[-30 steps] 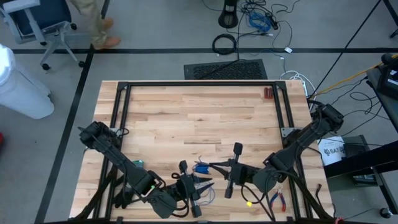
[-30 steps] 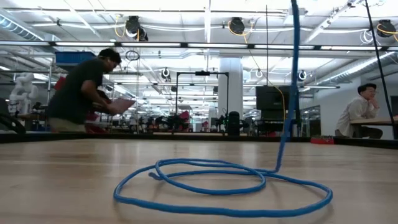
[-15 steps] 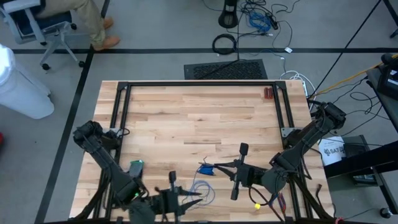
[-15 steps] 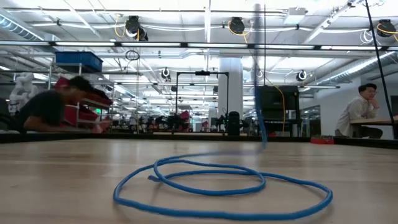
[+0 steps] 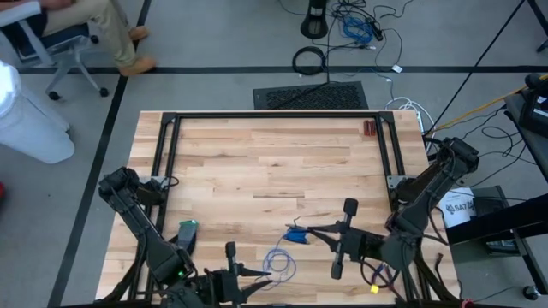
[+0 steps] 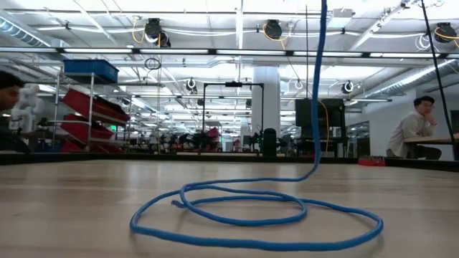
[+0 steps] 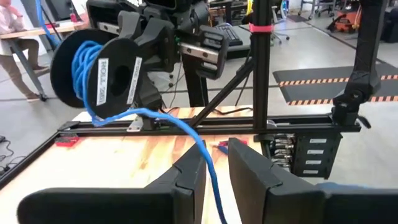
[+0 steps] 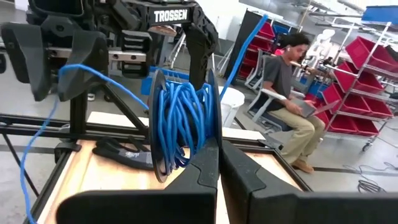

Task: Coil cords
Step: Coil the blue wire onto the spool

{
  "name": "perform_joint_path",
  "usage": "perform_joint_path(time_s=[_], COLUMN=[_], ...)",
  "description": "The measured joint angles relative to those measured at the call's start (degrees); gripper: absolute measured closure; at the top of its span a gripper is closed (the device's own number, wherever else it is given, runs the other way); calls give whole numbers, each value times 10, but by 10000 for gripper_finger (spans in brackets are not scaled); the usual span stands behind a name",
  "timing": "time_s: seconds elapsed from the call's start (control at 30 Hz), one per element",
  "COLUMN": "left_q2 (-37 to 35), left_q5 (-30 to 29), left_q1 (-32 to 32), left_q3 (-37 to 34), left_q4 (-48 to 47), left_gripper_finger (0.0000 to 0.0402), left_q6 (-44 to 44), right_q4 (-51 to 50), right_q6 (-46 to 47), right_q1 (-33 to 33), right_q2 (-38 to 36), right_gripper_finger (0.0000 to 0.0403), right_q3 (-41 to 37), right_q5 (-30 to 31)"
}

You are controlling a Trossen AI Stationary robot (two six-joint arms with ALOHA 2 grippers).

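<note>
The blue cord lies in loose loops (image 5: 278,261) (image 6: 244,215) on the wooden table near its front edge. One strand (image 6: 318,86) rises from the loops. It runs between the fingers of my left gripper (image 7: 217,160) (image 5: 267,272) and across to a black spool (image 7: 99,74) (image 5: 295,233) wound with more blue cord. My right gripper (image 8: 217,158) (image 5: 306,232) is shut on that spool and holds it above the table. My left gripper's fingers stand a little apart, with a gap wider than the cord. My left gripper lies level with the cord (image 7: 210,171) passing through the gap between its fingers, close along the inner edge of one finger (image 7: 193,177). Whether it touches that finger I cannot tell. My right gripper pinches the rim of one spool flange (image 8: 211,140) between its two fingers. The fingers come level from the table's right side. The spool stands on edge, lifted clear of the table.
Black frame rails (image 5: 274,115) run along the table's far and side edges. A small device with a green light (image 5: 187,229) lies at the near left and a red-brown thing (image 5: 368,128) at the far right. A dark object (image 8: 121,154) lies by the rail. People sit beyond the table.
My right gripper has carried the spool toward the table's right edge. My left gripper has swung toward the near edge and the left. The rising strand has swayed sideways, while the loops on the table have stayed where they were.
</note>
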Motion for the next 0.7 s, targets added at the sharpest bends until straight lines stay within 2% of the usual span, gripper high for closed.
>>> perform_joint_path(time_s=[0.7], left_q2=[2], left_q5=[7], left_q1=[2], left_q3=[0], left_q4=[-46], left_gripper_finger=[329], left_q6=[-21], right_q4=[3], right_q6=[-12], right_q1=[10], right_q2=[-8], right_gripper_finger=[403], right_q3=[0], right_q5=[14])
